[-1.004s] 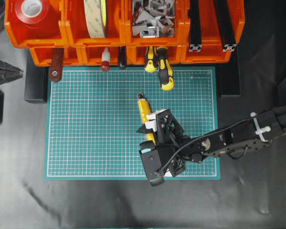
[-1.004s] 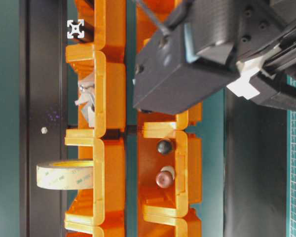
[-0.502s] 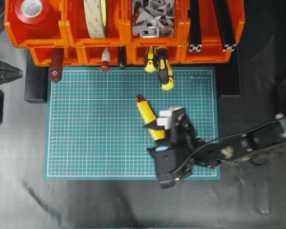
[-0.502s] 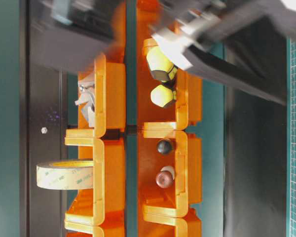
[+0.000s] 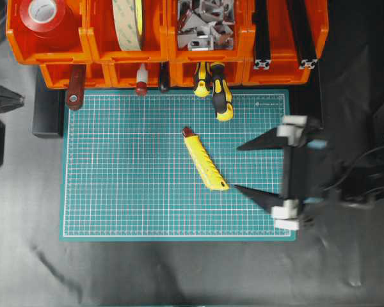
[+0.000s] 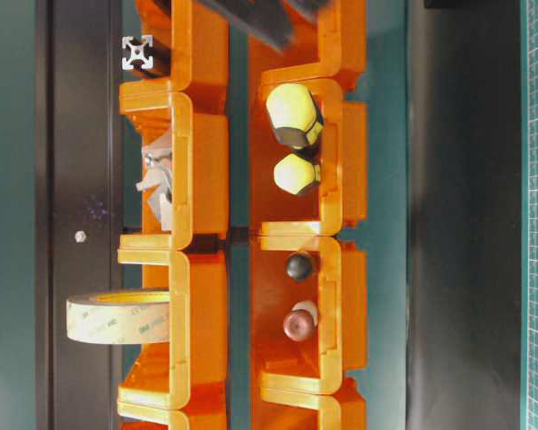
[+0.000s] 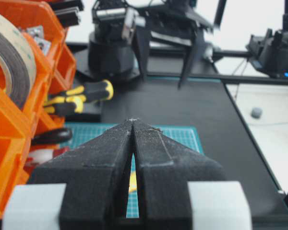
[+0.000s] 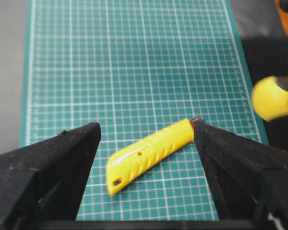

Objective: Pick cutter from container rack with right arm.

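The right arm's black two-fingered gripper (image 5: 243,167) stands with its jaws spread wide and grips nothing. In the overhead view its two long pointed fingers point toward the slim yellow ridged plastic cutter (image 5: 205,160), and one fingertip (image 5: 238,188) lies just beside the cutter's plain yellow end. In the right wrist view the cutter (image 8: 150,152) lies flat between the two spread fingers, tilted, with its dark reddish-brown tip near the finger on the right of that view; whether the tip touches that finger cannot be told.

The cutter rests on the green gridded cutting mat (image 5: 128,179), directly ahead of the gripper. Beyond the cutter, at the far edge of the mat, stands the two-tier bright orange plastic container rack (image 5: 102,51). Two yellow-and-black handled screwdrivers (image 5: 216,89) project from its lower tier, ahead of the gripper and to one side.

The left arm's black gripper (image 7: 133,125) has its fingers pressed together, with nothing between them.
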